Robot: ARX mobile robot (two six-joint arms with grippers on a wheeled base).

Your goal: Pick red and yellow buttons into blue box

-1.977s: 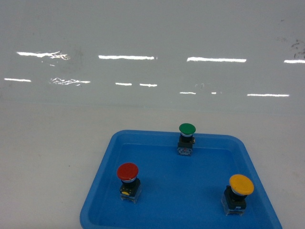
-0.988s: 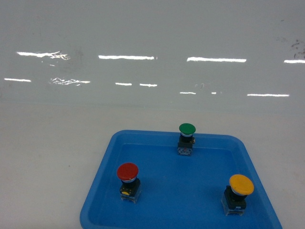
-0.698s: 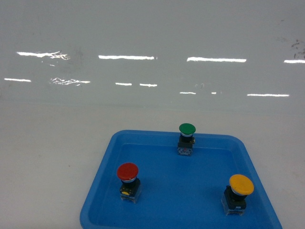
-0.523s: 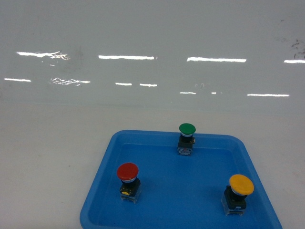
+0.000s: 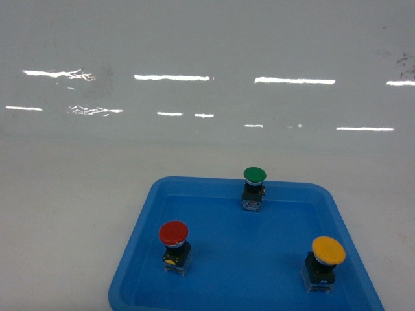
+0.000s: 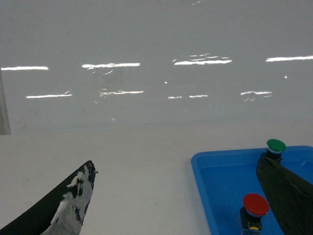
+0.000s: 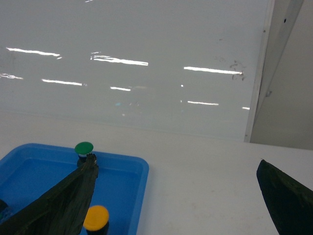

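The red button (image 5: 174, 234) stands at the left of a shallow blue tray (image 5: 139, 249), and the yellow button (image 5: 328, 251) at the tray's right. In the left wrist view my left gripper (image 6: 176, 164) hangs open over bare table left of the tray, with the red button (image 6: 256, 205) beside its right finger (image 6: 288, 196). The right wrist view has my right gripper (image 7: 177, 162) open over bare table right of the tray, the yellow button (image 7: 96, 218) next to its left finger (image 7: 63, 200). Neither gripper holds anything. The blue box is in view.
A green-capped button (image 5: 255, 175) stands at the tray's far edge, also in the wrist views as the green button (image 6: 276, 145) and the green button (image 7: 83, 147). A glossy white wall (image 5: 207, 65) rises behind the white table (image 5: 65, 214). A wall corner post (image 7: 274, 58) stands at right.
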